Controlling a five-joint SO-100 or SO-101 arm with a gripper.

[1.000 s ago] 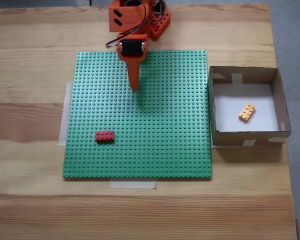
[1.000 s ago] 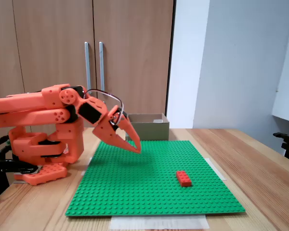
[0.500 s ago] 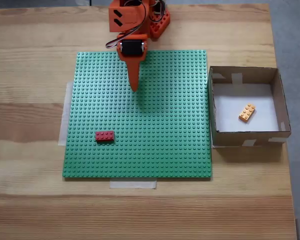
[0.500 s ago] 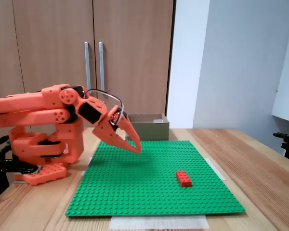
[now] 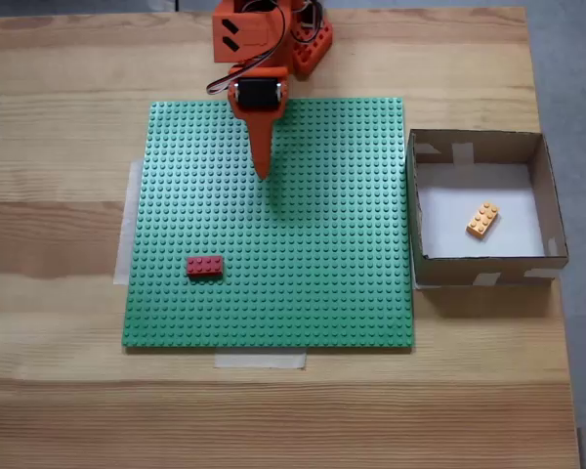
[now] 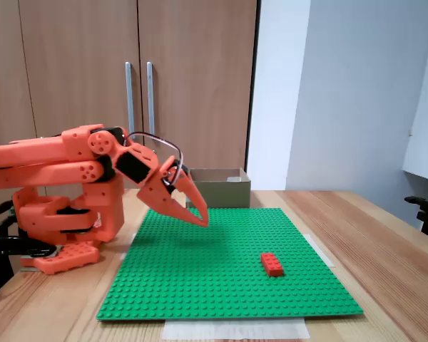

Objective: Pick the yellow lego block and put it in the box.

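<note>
The yellow lego block (image 5: 482, 220) lies tilted on the white bottom of the box (image 5: 418, 205), which stands at the right of the green baseplate in a fixed view from above. In the side fixed view the box (image 6: 221, 187) stands behind the plate and its inside is hidden. My orange gripper (image 5: 264, 173) hovers over the plate's upper middle, shut and holding nothing, far left of the box. From the side the gripper (image 6: 203, 222) points down a little above the plate.
A red brick (image 5: 204, 266) sits on the green baseplate (image 5: 322, 283) at its lower left; from the side the red brick (image 6: 272, 263) is near the front right. The arm's orange base (image 6: 64, 214) stands at the plate's back edge. Tape strips hold the plate on the wooden table.
</note>
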